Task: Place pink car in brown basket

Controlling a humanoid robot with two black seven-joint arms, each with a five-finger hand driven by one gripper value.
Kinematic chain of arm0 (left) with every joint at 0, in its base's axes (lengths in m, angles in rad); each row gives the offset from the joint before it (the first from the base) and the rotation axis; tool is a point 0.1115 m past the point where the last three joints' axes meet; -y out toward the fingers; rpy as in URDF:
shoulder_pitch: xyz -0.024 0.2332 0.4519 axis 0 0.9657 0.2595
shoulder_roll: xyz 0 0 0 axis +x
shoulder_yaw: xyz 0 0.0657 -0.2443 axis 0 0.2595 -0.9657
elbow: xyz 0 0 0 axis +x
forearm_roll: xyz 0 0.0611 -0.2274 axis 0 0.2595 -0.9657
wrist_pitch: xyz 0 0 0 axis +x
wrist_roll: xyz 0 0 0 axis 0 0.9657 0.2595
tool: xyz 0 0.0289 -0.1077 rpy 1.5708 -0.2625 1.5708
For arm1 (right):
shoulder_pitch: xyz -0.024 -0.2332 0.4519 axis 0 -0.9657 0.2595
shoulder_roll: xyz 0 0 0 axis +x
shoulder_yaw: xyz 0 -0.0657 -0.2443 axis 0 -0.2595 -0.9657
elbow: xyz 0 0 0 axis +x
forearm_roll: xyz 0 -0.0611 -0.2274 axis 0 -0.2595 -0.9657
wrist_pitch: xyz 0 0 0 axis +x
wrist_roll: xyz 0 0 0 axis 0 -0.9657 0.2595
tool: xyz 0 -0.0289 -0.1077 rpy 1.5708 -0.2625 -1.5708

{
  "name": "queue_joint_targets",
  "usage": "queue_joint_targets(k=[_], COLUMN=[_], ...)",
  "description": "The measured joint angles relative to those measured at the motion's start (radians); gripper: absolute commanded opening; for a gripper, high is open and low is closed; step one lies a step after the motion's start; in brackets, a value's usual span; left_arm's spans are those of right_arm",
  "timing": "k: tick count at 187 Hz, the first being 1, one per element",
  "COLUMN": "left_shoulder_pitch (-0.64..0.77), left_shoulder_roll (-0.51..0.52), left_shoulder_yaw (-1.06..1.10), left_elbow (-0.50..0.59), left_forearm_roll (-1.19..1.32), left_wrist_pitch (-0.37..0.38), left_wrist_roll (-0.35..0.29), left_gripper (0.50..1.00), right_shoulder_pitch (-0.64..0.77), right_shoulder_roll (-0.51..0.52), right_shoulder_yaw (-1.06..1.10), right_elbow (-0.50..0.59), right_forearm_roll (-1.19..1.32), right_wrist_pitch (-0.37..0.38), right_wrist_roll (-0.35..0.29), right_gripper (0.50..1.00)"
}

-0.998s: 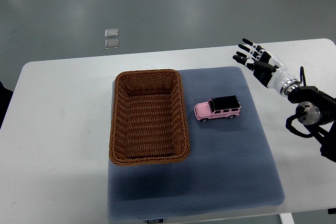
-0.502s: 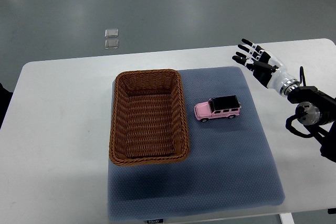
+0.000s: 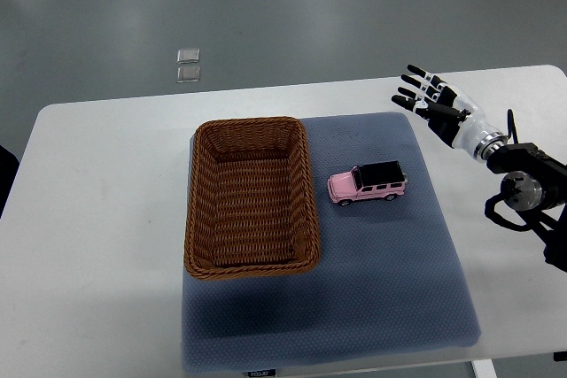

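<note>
A pink toy car [image 3: 368,184] with a black roof stands on a blue-grey mat [image 3: 381,254], just right of a brown wicker basket [image 3: 203,210]. The basket is rectangular and holds nothing. My right hand [image 3: 429,97] hovers over the table at the mat's far right corner, fingers spread and holding nothing, well apart from the car. Its arm comes in from the right edge. The left arm is out of view.
The white table [image 3: 97,219] carries the mat and basket. Two small clear squares [image 3: 188,65] lie on the grey floor beyond the table. A dark object [image 3: 5,170] shows at the left edge.
</note>
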Motion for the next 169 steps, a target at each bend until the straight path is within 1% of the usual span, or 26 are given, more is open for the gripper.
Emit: queue_joint_targets(k=[80, 108, 133, 169], left_shoulder_pitch=[0.000, 0.000, 0.000, 0.000], left_shoulder_roll=[0.000, 0.000, 0.000, 0.000], left_shoulder_yaw=[0.000, 0.000, 0.000, 0.000], left_elbow=[0.000, 0.000, 0.000, 0.000], left_forearm_roll=[0.000, 0.000, 0.000, 0.000], left_wrist_pitch=[0.000, 0.000, 0.000, 0.000], left_wrist_roll=[0.000, 0.000, 0.000, 0.000], left_gripper=[1.000, 1.000, 1.000, 1.000], right_shoulder_pitch=[0.000, 0.003, 0.015, 0.034], right_shoulder_roll=[-0.013, -0.024, -0.034, -0.047], right_shoulder_yaw=[0.000, -0.001, -0.001, 0.000], right_elbow=[0.007, 0.007, 0.008, 0.027], right_forearm_roll=[-0.005, -0.011, -0.081, -0.245], right_wrist_pitch=[0.004, 0.027, 0.048, 0.076], right_wrist_roll=[0.000, 0.000, 0.000, 0.001], right_gripper=[0.924, 0.924, 0.924, 0.926])
